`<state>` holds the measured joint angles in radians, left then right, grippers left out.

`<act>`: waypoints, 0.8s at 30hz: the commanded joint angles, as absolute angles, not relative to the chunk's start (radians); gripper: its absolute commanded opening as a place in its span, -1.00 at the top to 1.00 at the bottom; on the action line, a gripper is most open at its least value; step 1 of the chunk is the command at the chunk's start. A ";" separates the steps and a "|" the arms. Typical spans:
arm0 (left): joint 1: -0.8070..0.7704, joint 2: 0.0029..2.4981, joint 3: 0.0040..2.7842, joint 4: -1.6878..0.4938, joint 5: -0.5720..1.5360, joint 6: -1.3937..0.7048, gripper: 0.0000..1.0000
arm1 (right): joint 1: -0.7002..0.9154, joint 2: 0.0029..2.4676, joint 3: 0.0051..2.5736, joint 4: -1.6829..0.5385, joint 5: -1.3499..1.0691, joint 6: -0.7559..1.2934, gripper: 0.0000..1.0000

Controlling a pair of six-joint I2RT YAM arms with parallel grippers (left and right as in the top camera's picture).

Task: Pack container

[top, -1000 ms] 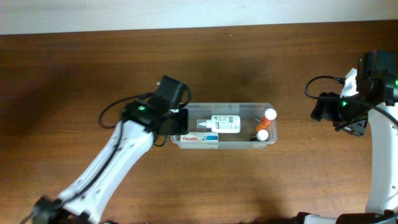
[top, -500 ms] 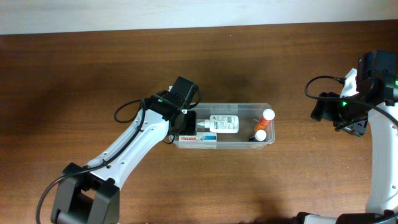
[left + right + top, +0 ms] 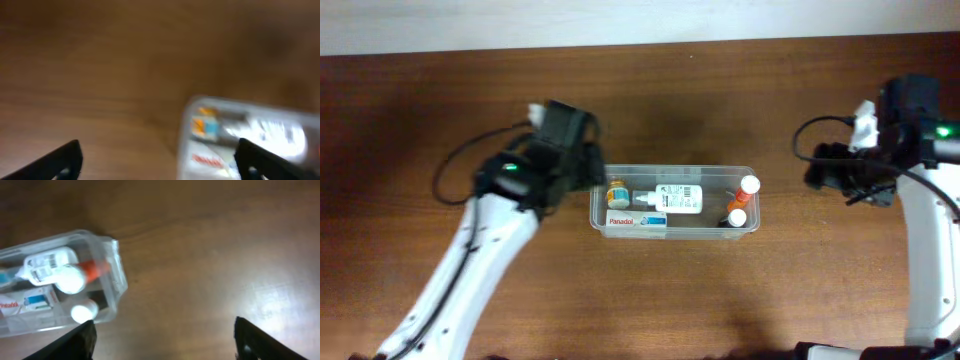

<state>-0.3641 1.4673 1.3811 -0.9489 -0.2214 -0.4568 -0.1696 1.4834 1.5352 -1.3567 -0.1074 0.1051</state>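
Note:
The clear container (image 3: 675, 168) lies mid-table, holding a small orange-labelled bottle (image 3: 618, 195) at its left end, a Panadol box (image 3: 635, 221), a white bottle (image 3: 682, 198) and an orange and a black tube with white caps (image 3: 750, 186). My left gripper (image 3: 584, 175) hovers just beyond the container's left end, open and holding nothing. The left wrist view is blurred, with the gripper (image 3: 162, 162) spread wide and the container's left end (image 3: 186, 130) below. My right gripper (image 3: 825, 178) is open to the right of the container. In the right wrist view it (image 3: 165, 342) is over bare wood beside the container (image 3: 117, 275).
The brown wooden table (image 3: 720, 90) runs to a pale wall strip at the back. Black cables loop off both arms, near the left arm (image 3: 455, 170) and the right arm (image 3: 805, 140).
My left gripper went from shut to open and drew back up and left from the container's left end, leaving the small orange-labelled bottle inside. My right arm shifted slightly left.

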 commanded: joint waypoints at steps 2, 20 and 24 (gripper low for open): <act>-0.207 1.464 1.390 -0.952 -0.267 -0.456 -0.99 | -0.081 1.486 1.541 -1.251 -0.117 0.082 -0.77; -0.070 1.210 1.266 -0.997 -0.122 -0.274 -0.99 | -0.064 1.178 1.385 -1.153 -0.061 0.113 -0.97; -0.131 0.923 1.058 -0.893 -0.139 -0.276 -0.99 | -0.064 0.911 1.159 -1.047 -0.031 0.112 -0.97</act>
